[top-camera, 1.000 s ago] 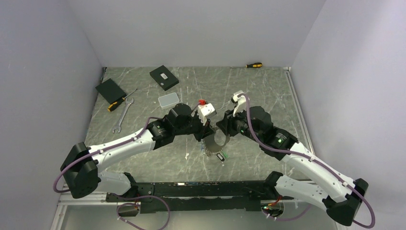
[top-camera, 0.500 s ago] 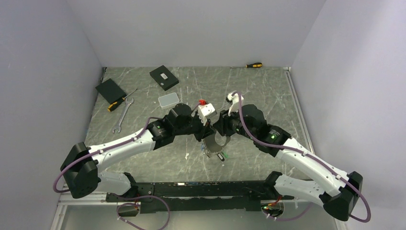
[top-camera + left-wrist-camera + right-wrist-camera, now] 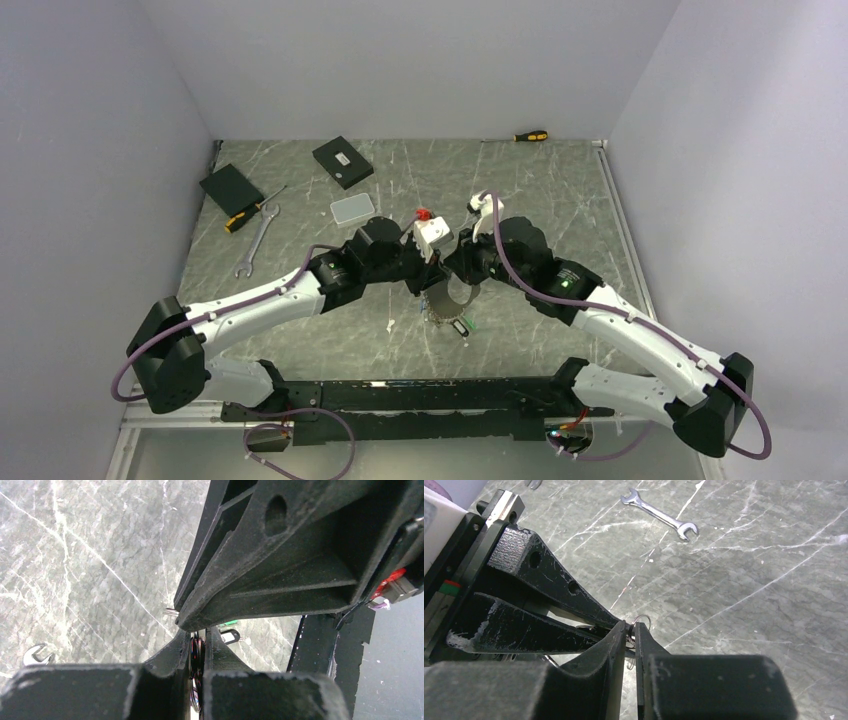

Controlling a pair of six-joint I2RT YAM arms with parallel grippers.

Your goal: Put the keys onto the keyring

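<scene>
Two end effectors meet tip to tip over the middle of the desk (image 3: 560, 190). The left end effector (image 3: 431, 280) is clenched on the keyring (image 3: 452, 300), a dark loop hanging under both tips. Many little keys (image 3: 440, 318) dangle from its low side. The right end effector (image 3: 458, 278) is clenched too, with a small wire loop (image 3: 642, 622) poking out between its fingers. A silver wrench (image 3: 252, 245) lies well apart.
</scene>
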